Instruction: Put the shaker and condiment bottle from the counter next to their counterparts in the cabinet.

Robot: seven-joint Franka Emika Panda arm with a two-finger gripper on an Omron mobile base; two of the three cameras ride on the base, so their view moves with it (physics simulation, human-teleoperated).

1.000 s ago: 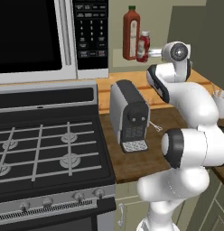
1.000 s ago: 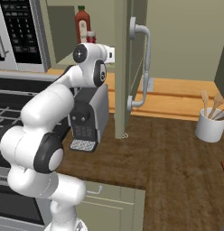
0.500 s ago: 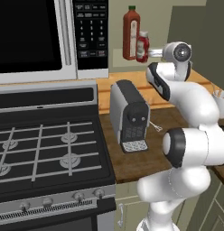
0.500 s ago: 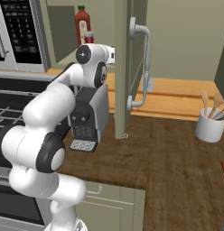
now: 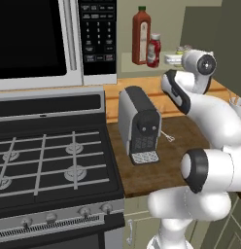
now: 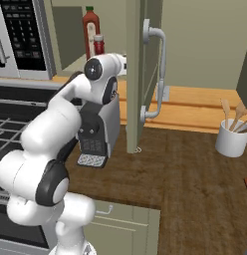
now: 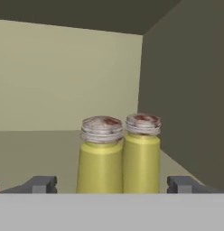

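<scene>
With the gripper [image 7: 112,186] spread wide, both shakers [image 7: 101,155] and both bottles [image 5: 146,43] are seen shelved in the cabinet [image 7: 64,76].

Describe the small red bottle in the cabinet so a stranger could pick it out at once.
Look into the open cabinet just right of the microwave, above the coffee machine. On its shelf two red bottles stand side by side. The condiment bottle is the right one: squat, white-capped and white-labelled, about half the height of the tall sauce bottle with its green cap.

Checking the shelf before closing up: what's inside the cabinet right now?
Inside the cabinet: two yellow shakers side by side, plus the tall red bottle and small condiment bottle. The arm covers the shelf's right part.
</scene>
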